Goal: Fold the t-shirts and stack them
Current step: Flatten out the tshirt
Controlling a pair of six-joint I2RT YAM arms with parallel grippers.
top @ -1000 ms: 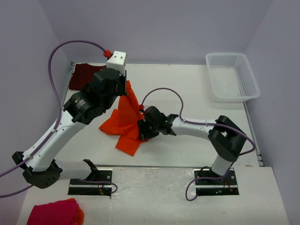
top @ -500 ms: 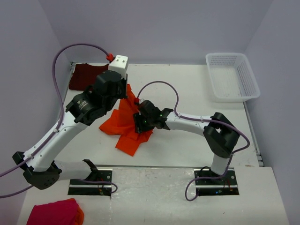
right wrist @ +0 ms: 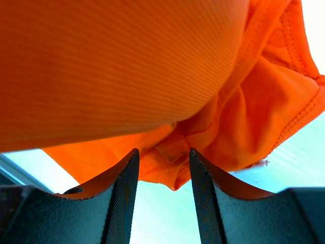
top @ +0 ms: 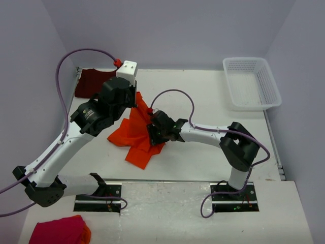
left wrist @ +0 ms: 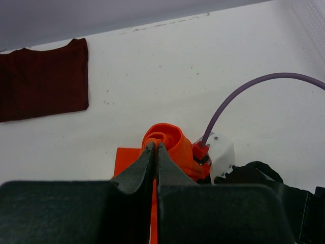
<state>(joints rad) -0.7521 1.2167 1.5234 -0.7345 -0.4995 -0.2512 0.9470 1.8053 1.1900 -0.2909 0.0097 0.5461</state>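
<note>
Orange t-shirt (top: 133, 134) pinched in left end effector (left wrist: 155, 148), draping below.

Left gripper (left wrist: 155, 148) clamped tight, up high; right gripper (right wrist: 162, 155) low beside it, jaws parted, arm stretched leftward.

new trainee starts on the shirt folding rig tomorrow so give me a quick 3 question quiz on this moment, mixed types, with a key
1. Multiple choice: how do the left jaws meet the orange t-shirt?
A. shut on a bunch of its cloth
B. open above it, not touching
C. pressing it flat from above

2. True or false: the maroon t-shirt lies flat at the far left, touched by neither arm's jaws.

3. Fill in the word: the right jaws stand ____ with a fold of orange cloth between them.

Key: 1 A; 2 true; 3 open
</note>
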